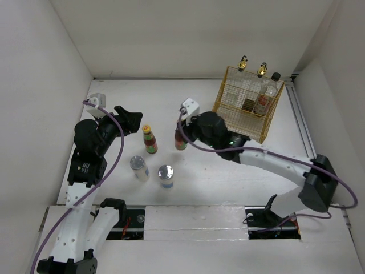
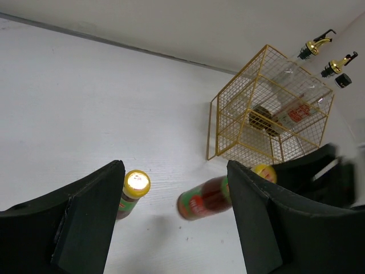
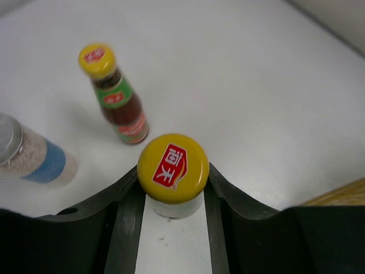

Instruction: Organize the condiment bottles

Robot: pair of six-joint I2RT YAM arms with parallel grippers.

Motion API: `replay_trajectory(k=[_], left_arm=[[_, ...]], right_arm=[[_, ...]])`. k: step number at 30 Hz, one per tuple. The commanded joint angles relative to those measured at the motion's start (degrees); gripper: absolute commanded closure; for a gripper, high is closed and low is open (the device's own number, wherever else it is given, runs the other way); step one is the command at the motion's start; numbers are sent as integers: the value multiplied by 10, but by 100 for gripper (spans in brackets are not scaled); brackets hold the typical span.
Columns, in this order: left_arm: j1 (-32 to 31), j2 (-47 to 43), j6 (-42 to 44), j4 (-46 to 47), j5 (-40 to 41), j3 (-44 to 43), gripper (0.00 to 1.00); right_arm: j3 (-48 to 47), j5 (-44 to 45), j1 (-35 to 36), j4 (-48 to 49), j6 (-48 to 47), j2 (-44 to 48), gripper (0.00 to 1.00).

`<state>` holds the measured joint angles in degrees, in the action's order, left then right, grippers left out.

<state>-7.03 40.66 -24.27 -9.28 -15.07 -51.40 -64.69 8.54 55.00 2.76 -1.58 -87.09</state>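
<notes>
Right claw [image 3: 173, 191] grips the sauce bottle [image 3: 173, 166], cap up, just left of the basket [image 1: 244, 127]; left claw [image 2: 175, 177] gapes farther off.

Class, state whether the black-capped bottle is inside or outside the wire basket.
Inside: the black-capped bottle stands within the mesh walls of the wire basket.

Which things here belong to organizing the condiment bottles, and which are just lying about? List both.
Belongs to the job: left cruet, right cruet, black-capped bottle, gripped sauce bottle, free sauce bottle, left jar, right jar, wire basket.
Just there: table.
</notes>
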Motion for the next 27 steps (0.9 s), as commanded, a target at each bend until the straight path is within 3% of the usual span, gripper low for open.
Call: replay_trajectory(k=[1, 8, 14, 20, 27], left_arm=[[3, -1, 4, 24, -11, 2, 32], [3, -1, 4, 24, -16, 2, 32], [3, -1, 4, 24, -16, 2, 32], [3, -1, 4, 24, -11, 2, 32], [3, -1, 4, 24, -11, 2, 32]], right_arm=[[-28, 49, -62, 74, 2, 112, 94], [-61, 12, -227, 37, 12, 149, 96], [-150, -21, -334, 13, 18, 94, 99], [-225, -35, -379, -6, 18, 36, 100], [-192, -35, -384, 3, 12, 9, 100]])
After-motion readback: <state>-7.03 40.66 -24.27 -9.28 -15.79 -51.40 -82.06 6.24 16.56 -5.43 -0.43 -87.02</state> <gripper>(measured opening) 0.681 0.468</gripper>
